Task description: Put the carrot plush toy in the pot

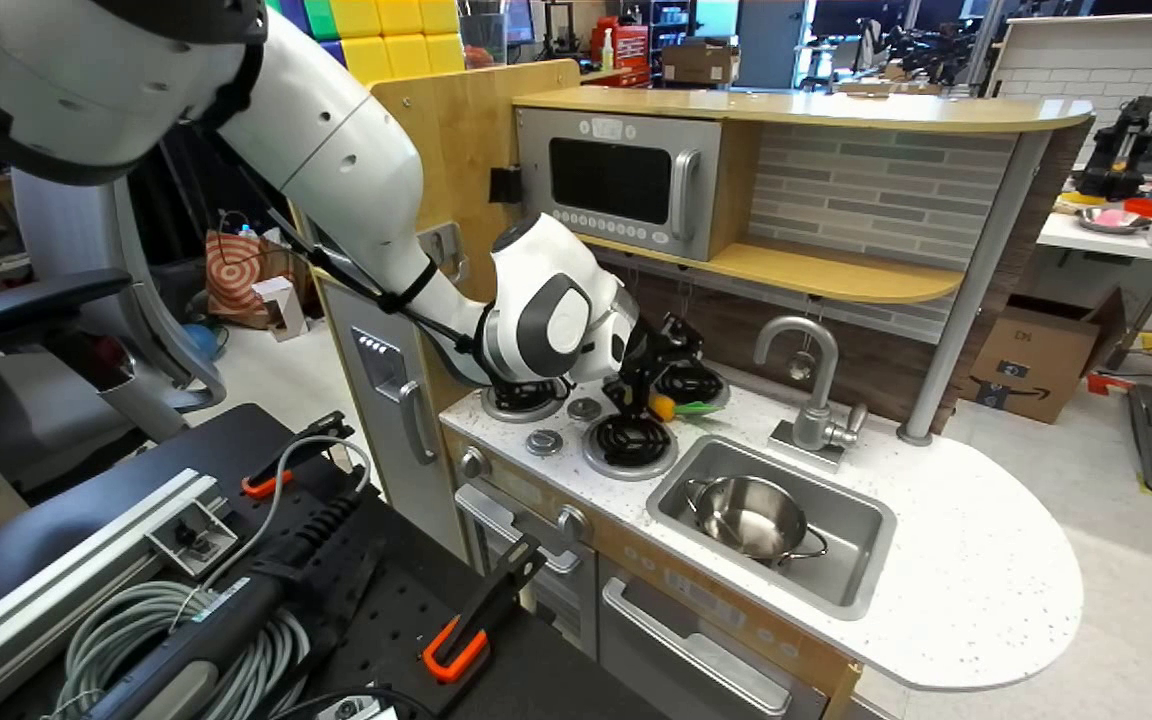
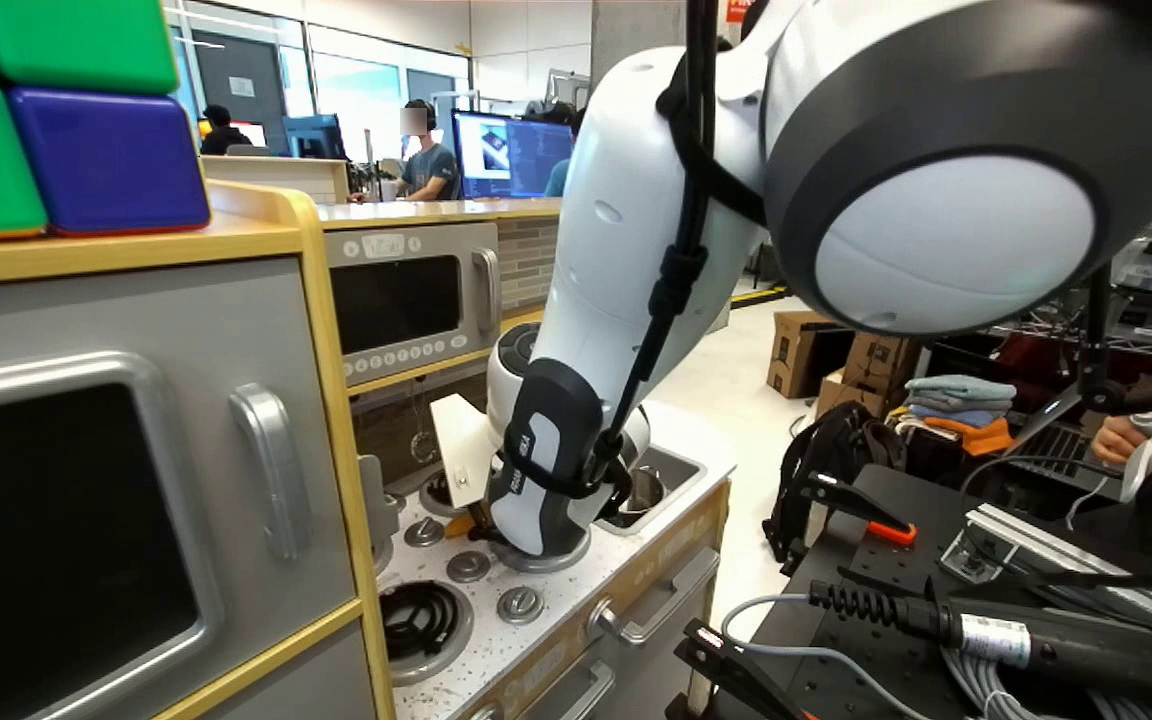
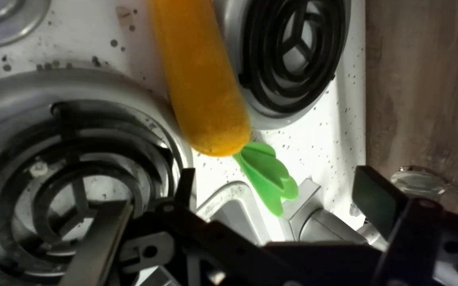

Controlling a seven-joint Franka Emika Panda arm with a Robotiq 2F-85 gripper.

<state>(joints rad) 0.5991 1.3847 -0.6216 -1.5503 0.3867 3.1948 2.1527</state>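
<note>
The carrot plush toy [image 1: 663,407], orange with green leaves, lies on the white toy stove top between two burners. Its orange body [image 2: 458,527] shows partly in an exterior view, and the toy [image 3: 205,87] is large in the wrist view. My gripper [image 1: 652,378] is over the stove beside the toy. In the wrist view my gripper [image 3: 278,190] is open, its fingers wide apart, with the green leaves showing between them and nothing held. The shiny silver pot [image 1: 751,515] sits in the sink basin; it is partly hidden in an exterior view [image 2: 647,490] and out of the wrist view.
The grey sink basin [image 1: 874,560] lies beside the stove, with a faucet [image 1: 814,400] behind it. Burners [image 1: 629,442] and knobs surround the toy. A shelf with a toy microwave [image 1: 621,180] overhangs the back. A tall cabinet [image 2: 136,450] stands at the stove's end.
</note>
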